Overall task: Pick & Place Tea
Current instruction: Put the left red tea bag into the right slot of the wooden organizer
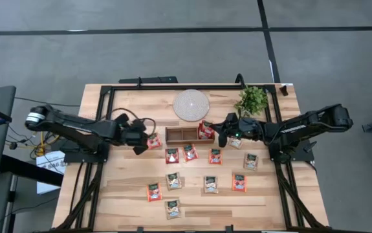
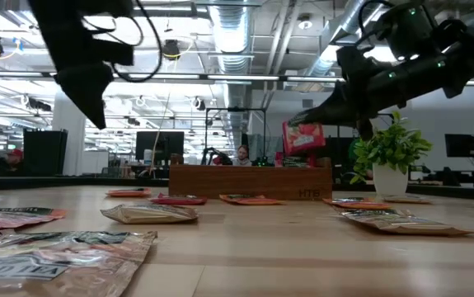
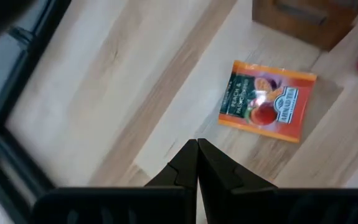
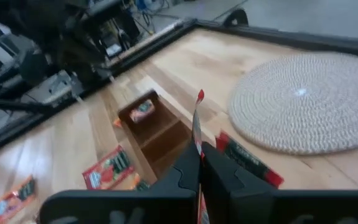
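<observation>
Several tea sachets, red-orange and pale tan, lie flat on the wooden table (image 1: pixel 127 207). One red-orange sachet (image 3: pixel 266 101) lies just ahead of my left gripper (image 3: pixel 197 150), which hovers shut over the table, left of the brown tray (image 1: pixel 181 134), and touches nothing. My right gripper (image 4: pixel 200 158) is shut on a red sachet (image 2: pixel 302 136) above the tray's right end (image 2: pixel 315 180). The tray's far compartment is empty. One more red sachet (image 4: pixel 247 162) lies beside my right fingers; whether it is in the tray I cannot tell. My right gripper pinches the red sachet (image 4: pixel 197 130) between its two fingers, which come from the table's right, slanting slightly down. The wrist view shows the sachet edge-on. It stands upright and is lifted clear above the tray's right end; the fingers sit at its side edge (image 2: pixel 321 128).
A round white woven disc (image 1: pixel 191 105) lies behind the tray, and a small potted plant (image 1: pixel 251 100) stands at the far right. A black frame (image 1: pixel 101 123) runs along the table's sides. Loose sachets (image 1: pixel 210 184) cover the middle and near part of the table.
</observation>
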Action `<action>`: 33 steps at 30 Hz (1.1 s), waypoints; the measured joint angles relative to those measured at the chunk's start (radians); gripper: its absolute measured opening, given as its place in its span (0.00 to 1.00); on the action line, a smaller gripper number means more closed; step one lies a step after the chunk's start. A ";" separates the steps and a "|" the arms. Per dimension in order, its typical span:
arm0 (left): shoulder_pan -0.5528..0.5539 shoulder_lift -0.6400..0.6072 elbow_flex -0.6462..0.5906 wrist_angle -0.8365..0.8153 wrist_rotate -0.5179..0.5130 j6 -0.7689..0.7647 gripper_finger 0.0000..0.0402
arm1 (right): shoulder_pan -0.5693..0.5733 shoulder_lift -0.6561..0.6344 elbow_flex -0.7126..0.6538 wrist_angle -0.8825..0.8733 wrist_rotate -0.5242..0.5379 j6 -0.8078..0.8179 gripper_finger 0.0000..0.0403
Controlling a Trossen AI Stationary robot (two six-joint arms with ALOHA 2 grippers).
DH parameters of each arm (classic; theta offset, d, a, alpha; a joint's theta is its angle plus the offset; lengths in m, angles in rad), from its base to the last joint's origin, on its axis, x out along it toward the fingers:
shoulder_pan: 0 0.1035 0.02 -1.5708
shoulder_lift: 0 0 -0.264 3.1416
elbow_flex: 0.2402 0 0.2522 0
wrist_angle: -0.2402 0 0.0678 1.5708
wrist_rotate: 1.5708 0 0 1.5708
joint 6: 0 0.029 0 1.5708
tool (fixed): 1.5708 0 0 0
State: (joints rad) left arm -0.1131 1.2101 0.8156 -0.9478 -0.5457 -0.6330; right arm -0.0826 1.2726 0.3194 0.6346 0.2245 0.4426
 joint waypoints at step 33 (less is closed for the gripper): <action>0.002 -0.588 -0.188 0.135 0.004 -0.091 0.00 | -0.045 0.239 0.000 0.235 -0.094 -0.103 0.00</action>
State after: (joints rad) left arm -0.1116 0.6220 0.6273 -0.8132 -0.5415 -0.7242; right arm -0.1272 1.5112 0.3199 0.8694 0.1303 0.3397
